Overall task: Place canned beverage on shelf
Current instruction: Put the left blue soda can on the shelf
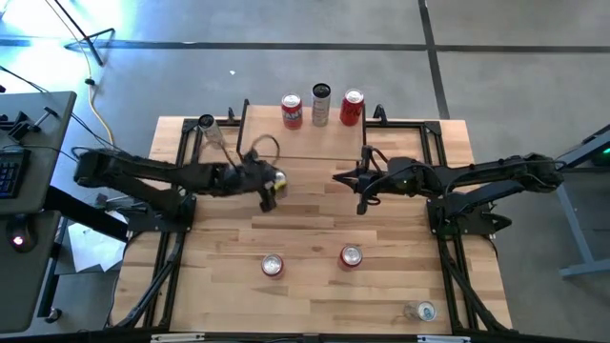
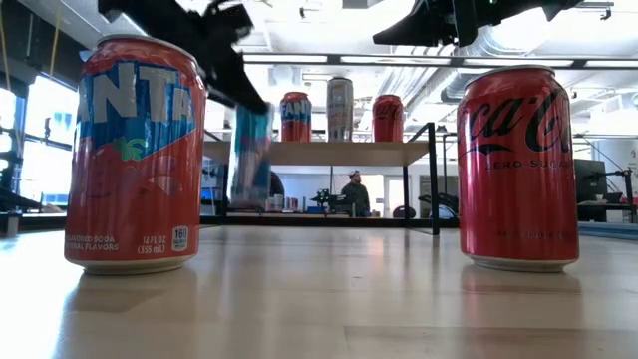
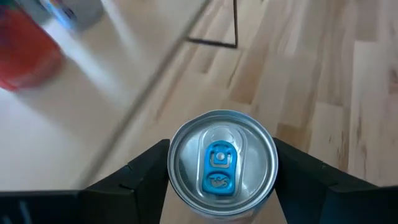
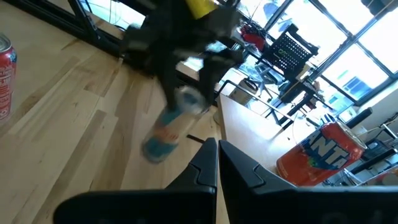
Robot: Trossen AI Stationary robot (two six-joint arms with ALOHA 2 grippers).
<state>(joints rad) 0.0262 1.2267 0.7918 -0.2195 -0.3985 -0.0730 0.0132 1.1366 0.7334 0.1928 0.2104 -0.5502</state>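
Silver can [image 3: 222, 163] between left fingers [image 3: 144, 167], beside shelf [image 1: 324, 141]

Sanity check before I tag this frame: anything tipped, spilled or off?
Nothing spilled or damaged. The one oddity: the can in the left gripper hangs tilted above the table, short of the shelf. Shelf cans upright. Right gripper shut, empty.

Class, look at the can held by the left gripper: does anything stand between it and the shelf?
Nothing visible does. The left gripper holds the can in front of the shelf, whose left part is bare; three cans stand farther right.
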